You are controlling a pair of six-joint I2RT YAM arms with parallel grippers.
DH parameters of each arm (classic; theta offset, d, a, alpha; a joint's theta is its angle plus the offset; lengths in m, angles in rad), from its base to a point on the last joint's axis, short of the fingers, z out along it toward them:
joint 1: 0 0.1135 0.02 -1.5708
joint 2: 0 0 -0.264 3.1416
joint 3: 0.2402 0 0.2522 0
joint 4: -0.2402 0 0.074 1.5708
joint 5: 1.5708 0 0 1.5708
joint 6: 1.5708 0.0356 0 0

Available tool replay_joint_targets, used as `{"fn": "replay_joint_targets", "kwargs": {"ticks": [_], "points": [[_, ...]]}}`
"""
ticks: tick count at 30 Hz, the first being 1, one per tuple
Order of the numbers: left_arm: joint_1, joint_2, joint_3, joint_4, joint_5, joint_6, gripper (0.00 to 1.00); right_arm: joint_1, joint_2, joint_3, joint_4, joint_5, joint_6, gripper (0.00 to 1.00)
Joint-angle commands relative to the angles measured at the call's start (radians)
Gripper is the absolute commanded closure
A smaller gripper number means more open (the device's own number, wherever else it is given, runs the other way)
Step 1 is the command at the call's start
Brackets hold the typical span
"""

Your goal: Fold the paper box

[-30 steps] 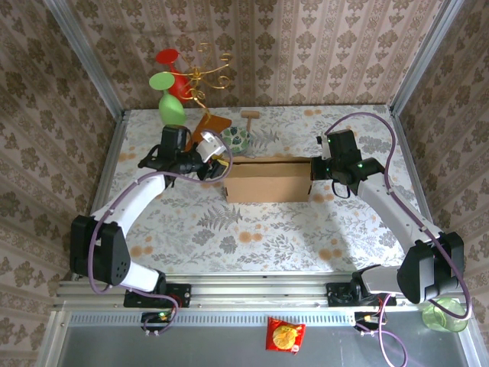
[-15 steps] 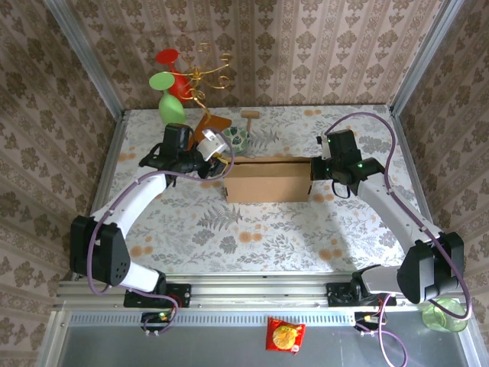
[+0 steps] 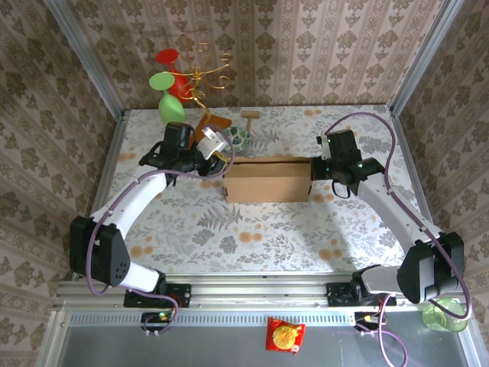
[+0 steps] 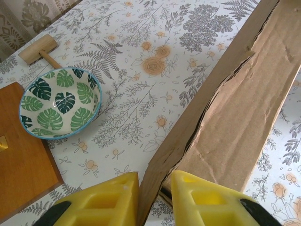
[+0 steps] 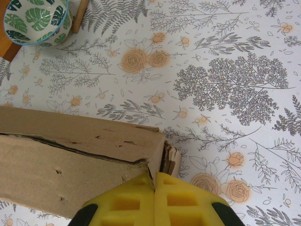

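Note:
The paper box (image 3: 267, 182) is a tan cardboard mailer lying mid-table, its lid down with a ragged seam along the back wall. My left gripper (image 3: 222, 162) is at the box's back left corner. In the left wrist view its jaws (image 4: 154, 200) are still part open around the box's (image 4: 244, 108) upright wall edge, one yellow finger (image 4: 101, 202) on each side. My right gripper (image 3: 314, 170) is at the box's right end. Its fingertips (image 5: 154, 188) are pressed together against the end corner of the box (image 5: 70, 160), where folded layers stick out.
A leaf-patterned bowl (image 3: 238, 138) sits just behind the box's left end, beside a wooden board (image 3: 212, 124) and a small wooden mallet (image 3: 250, 115). A green vase (image 3: 172, 107) and gold wire stand (image 3: 210, 73) are at the back left.
The left gripper's jaws have narrowed around the wall edge. The right arm and the box have not moved.

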Motion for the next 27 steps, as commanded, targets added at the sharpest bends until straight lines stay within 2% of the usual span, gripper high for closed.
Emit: {"fn": "replay_joint_targets", "kwargs": {"ticks": [1, 7, 15, 21, 27], "points": [[-0.011, -0.01, 0.037, -0.04, 0.0, -0.044, 0.72, 0.008, 0.008, -0.001, -0.083, -0.004, -0.003, 1.0], [-0.022, -0.001, 0.035, -0.069, 0.002, -0.053, 0.76, 0.008, 0.018, 0.004, -0.079, -0.006, -0.001, 1.0], [-0.025, 0.018, 0.067, -0.097, 0.001, -0.09, 0.88, 0.007, 0.024, 0.013, -0.085, -0.008, -0.006, 1.0], [-0.053, 0.051, 0.103, -0.154, -0.007, -0.158, 0.92, 0.007, 0.028, 0.013, -0.084, -0.007, -0.002, 1.0], [-0.056, 0.058, 0.095, -0.138, -0.049, -0.304, 1.0, 0.008, 0.028, 0.011, -0.083, -0.007, 0.004, 1.0]]}}
